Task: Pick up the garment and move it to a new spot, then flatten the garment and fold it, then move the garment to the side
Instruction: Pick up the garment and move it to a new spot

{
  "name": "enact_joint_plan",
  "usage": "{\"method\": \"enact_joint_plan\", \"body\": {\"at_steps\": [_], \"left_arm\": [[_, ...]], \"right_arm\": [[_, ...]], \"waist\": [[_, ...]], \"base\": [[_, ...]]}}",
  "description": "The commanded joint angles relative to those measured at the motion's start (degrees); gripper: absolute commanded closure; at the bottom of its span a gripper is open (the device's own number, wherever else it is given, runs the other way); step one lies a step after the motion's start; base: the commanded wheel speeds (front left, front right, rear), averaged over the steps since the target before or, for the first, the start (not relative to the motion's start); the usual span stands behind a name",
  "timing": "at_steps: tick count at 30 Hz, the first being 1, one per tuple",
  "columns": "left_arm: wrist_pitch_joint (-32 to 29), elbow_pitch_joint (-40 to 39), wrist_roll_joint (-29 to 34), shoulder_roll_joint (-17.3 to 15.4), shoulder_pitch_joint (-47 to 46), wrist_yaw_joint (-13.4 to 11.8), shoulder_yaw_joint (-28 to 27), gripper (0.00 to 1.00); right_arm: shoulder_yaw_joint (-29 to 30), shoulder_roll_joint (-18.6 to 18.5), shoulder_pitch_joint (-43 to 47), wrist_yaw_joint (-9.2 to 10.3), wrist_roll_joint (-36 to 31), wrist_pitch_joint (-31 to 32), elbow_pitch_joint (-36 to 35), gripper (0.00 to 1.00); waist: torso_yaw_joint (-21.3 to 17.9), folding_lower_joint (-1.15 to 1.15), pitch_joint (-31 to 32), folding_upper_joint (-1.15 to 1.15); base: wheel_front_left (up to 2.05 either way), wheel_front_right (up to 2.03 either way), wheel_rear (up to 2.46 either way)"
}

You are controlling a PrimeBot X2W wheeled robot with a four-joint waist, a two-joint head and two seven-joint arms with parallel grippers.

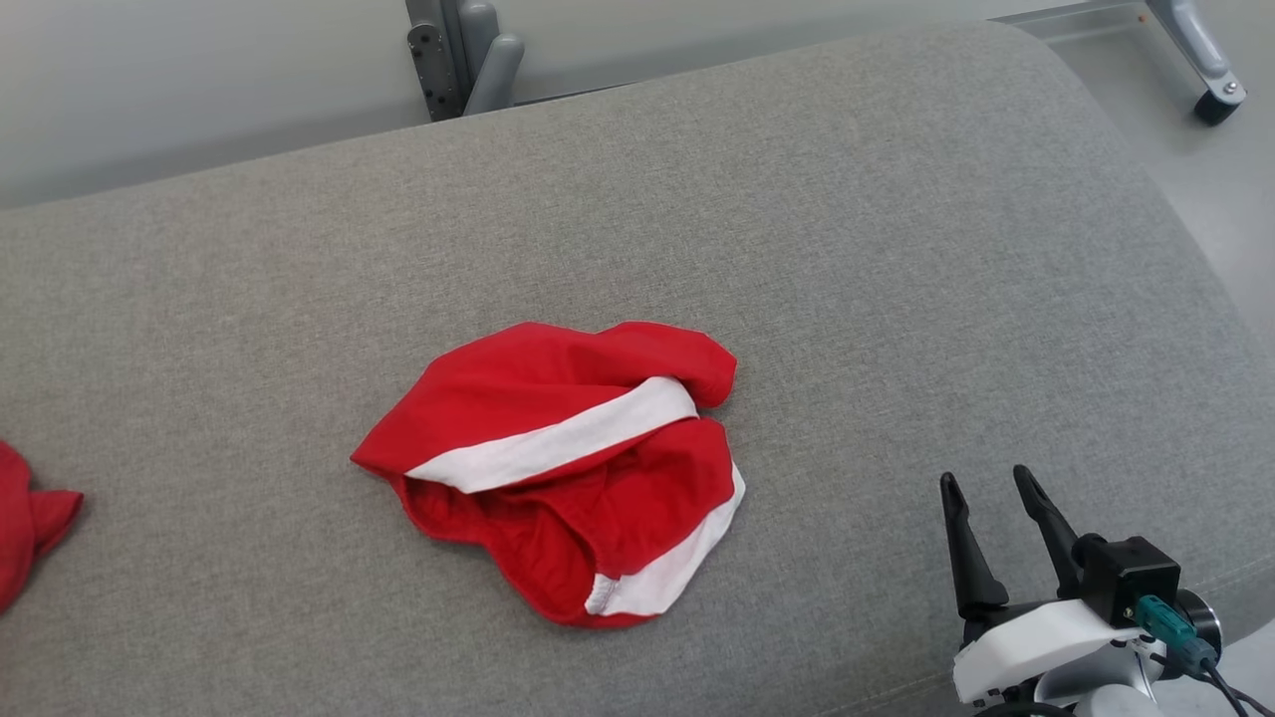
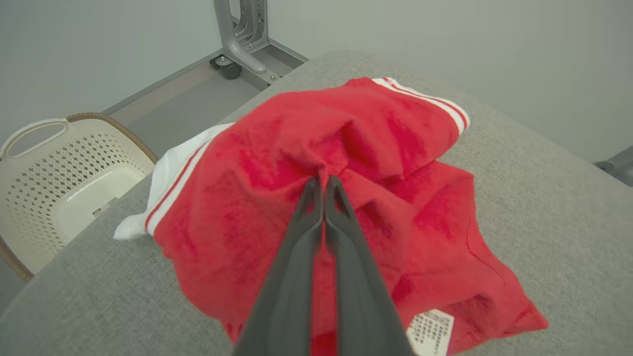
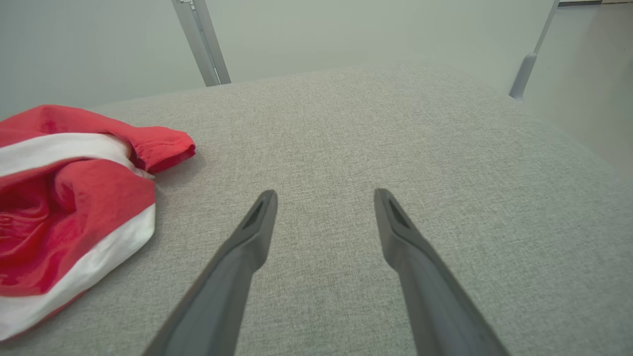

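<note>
Garment (image 2: 376,198), red with white striped trim, sat bunched on the grey upholstered surface (image 1: 896,249). The left gripper (image 2: 324,180) had its two dark fingers pressed together on a raised fold near the middle of the cloth. In the left wrist view those fingers ran up from the bottom edge and met at their tips, where the fabric puckered around them. A white care label (image 2: 430,331) lay face up at the near hem, just right of the fingers. In the head view, a corner of what looked like this same garment (image 1: 30,518) showed at the far left edge.

The right gripper (image 1: 986,480) was over the near right part of the surface, fingers pointing away from the robot and spread wide, holding nothing. In the right wrist view bare grey cloth lay between them.

Left of that gripper and apart from it, the other red garment (image 1: 558,468), with a broad white band, lay crumpled in the middle of the surface.

Farther off, in the left wrist view, a cream perforated basket (image 2: 79,158) with a brown-edged rim stood on the floor beside the surface. Inside it, a pale bottom with a small sticker was visible. Beyond that, a grey metal frame (image 2: 242,44) stood on a caster wheel (image 2: 228,68) against the wall.
</note>
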State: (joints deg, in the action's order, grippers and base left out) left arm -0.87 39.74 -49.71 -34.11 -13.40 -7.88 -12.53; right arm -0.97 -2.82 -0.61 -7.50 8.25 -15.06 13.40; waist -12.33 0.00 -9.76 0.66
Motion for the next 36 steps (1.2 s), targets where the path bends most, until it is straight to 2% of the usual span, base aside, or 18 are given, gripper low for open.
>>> {"method": "enact_joint_plan", "body": {"at_steps": [1,2,3,6,10,13,18,20,23,25,27,30,34,36], "left_arm": [[1.0,0.6,0.0,-0.1,-1.1,0.3,-0.2,0.54],[1.7,1.3,0.3,0.1,-1.2,0.5,0.0,0.07],[2.1,2.0,0.6,0.2,-1.5,0.8,0.4,0.00],[3.4,2.6,0.9,-0.3,-2.6,2.0,0.6,0.00],[6.8,-2.1,2.5,-0.8,0.7,4.1,1.6,0.00],[9.4,-9.7,3.7,0.4,3.5,5.0,2.5,0.00],[11.6,-26.9,7.6,4.4,8.2,2.9,6.9,0.00],[11.9,-34.0,10.2,6.1,10.3,3.4,10.9,0.00],[12.2,-39.4,14.0,8.7,13.5,3.4,17.1,0.00],[12.9,-39.5,16.6,10.5,15.0,2.7,20.2,0.00],[14.1,-37.8,15.9,14.2,16.1,3.3,22.6,0.00],[15.6,-33.5,18.4,16.7,17.5,4.3,24.6,0.00],[16.2,-29.7,22.0,19.3,18.8,4.1,23.4,0.00],[16.1,-29.7,24.1,20.8,20.1,5.1,22.0,0.00]], "right_arm": [[0.1,-0.2,-0.2,0.02,-0.5,-0.2,0.1,0.00],[0.4,-0.2,-0.1,0.02,-0.5,-0.2,0.2,0.00],[0.5,-0.2,0.0,0.02,-0.7,-0.2,0.3,0.00],[0.6,-0.2,0.0,0.02,-1.1,-0.2,0.1,0.00],[1.6,-0.2,-0.4,0.03,-0.7,-0.2,-1.6,0.00],[3.0,-0.1,1.4,0.02,-1.5,-0.2,-3.0,0.00],[4.4,-0.2,3.2,0.02,-3.4,-0.2,-5.1,0.00],[4.5,-0.1,3.4,0.02,-3.9,-0.2,-6.1,0.00],[3.8,-0.2,2.7,0.02,-4.4,-0.2,-7.6,0.00],[3.1,-0.2,2.3,0.03,-4.8,-0.2,-8.3,0.00],[2.7,-0.2,2.5,0.02,-5.2,-0.2,-8.9,0.00],[2.3,-0.1,3.5,0.02,-6.1,-0.2,-9.7,0.00],[1.6,-0.3,3.3,0.02,-7.9,-0.2,-10.0,0.00],[1.3,-0.7,3.2,0.03,-8.2,-0.2,-9.6,0.00]], "waist": [[0.1,0.00,0.1,-0.66],[0.2,0.00,0.3,-0.66],[0.3,0.00,0.4,-0.66],[0.3,0.00,1.0,-0.66],[-0.5,0.00,1.7,-0.66],[0.8,0.00,2.6,-0.66],[3.3,0.00,4.4,-0.66],[3.9,0.00,4.5,-0.66],[4.4,0.00,4.7,-0.66],[4.5,0.00,5.1,-0.66],[4.7,0.00,6.4,-0.66],[4.9,0.00,8.2,-0.66],[4.6,0.00,9.0,-0.66],[4.4,0.00,9.4,-0.66]], "base": [[0.00,0.00,0.00],[0.00,0.00,0.00],[0.00,0.00,0.00],[0.00,0.00,0.00],[0.00,0.00,0.00],[0.00,0.00,0.00],[0.00,0.00,0.00],[0.00,0.00,0.00],[0.00,0.00,0.00],[0.00,0.00,0.00],[0.00,0.00,0.00],[0.00,0.00,0.00],[0.00,0.00,0.00],[0.00,0.00,0.00]]}}
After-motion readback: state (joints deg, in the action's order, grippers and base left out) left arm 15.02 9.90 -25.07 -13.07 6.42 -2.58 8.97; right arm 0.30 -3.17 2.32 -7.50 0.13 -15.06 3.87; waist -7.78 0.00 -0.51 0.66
